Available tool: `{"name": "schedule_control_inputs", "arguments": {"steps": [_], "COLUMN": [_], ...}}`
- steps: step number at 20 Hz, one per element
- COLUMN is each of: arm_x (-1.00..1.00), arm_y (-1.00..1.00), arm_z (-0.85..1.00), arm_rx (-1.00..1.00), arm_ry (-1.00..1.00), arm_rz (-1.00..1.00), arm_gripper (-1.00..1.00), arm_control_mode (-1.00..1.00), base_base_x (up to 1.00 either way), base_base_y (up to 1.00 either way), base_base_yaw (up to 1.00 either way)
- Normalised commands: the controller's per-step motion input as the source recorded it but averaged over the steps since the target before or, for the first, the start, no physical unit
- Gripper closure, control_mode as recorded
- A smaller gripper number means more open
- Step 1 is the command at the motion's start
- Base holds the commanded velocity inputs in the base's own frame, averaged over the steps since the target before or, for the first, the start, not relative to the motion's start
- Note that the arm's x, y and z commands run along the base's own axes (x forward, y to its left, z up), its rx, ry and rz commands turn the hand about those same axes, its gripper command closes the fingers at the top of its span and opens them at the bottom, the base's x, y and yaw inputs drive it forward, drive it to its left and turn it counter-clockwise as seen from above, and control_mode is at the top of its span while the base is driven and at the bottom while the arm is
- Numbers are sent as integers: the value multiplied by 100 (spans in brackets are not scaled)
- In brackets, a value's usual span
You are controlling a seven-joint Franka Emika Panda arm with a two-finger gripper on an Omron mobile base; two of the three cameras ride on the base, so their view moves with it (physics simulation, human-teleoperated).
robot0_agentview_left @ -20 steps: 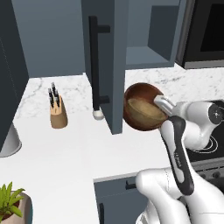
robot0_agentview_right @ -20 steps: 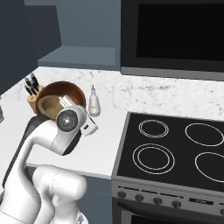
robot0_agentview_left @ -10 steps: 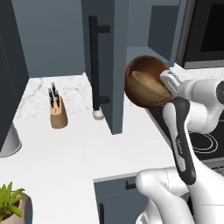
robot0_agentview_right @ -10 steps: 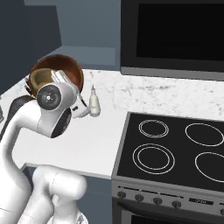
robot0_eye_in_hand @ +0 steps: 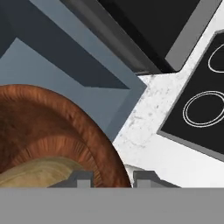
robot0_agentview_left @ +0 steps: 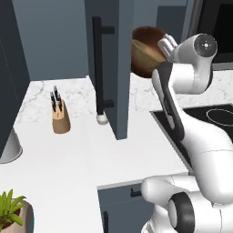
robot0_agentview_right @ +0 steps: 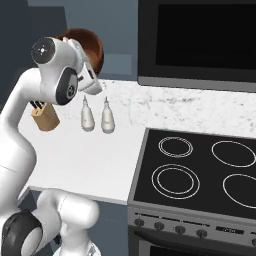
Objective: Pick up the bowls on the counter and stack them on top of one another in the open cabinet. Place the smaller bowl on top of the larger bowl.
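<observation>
The larger bowl, dark reddish-brown, hangs tilted on its side high above the counter, just right of the cabinet's open door. My gripper is shut on its rim. In the hand view the rim of the larger bowl passes between my fingertips. A light tan surface shows inside it; I cannot tell if this is the smaller bowl. In the right base view the larger bowl peeks out behind my hand, in front of the cabinet's blue-grey shelf.
A knife block and a white bottle stand on the counter by the door; two bottles show from the right. The black stove lies to the right, with a black oven above. A plant sits front left.
My arm has raised the dark bowl from just above the counter up to the level of the cabinet opening, and moved it back towards the shelf.
</observation>
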Motion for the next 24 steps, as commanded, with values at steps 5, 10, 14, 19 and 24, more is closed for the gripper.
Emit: {"name": "schedule_control_inputs", "arguments": {"steps": [5,10,14,19,24], "arm_x": [96,95,92,94,50], "arm_y": [4,12,10,11,3], "arm_z": [4,0,0,0,0], "arm_rx": [0,-1,-1,-2,0], "arm_ry": [4,0,0,0,0], "arm_rz": [-14,-11,-11,-11,-5], "arm_gripper": [100,100,100,-100,-100], "arm_control_mode": [-100,-100,-100,-100,-100], "base_base_x": [0,0,0,0,0], "base_base_y": [0,0,0,0,0], "base_base_yaw": [0,0,0,0,0]}}
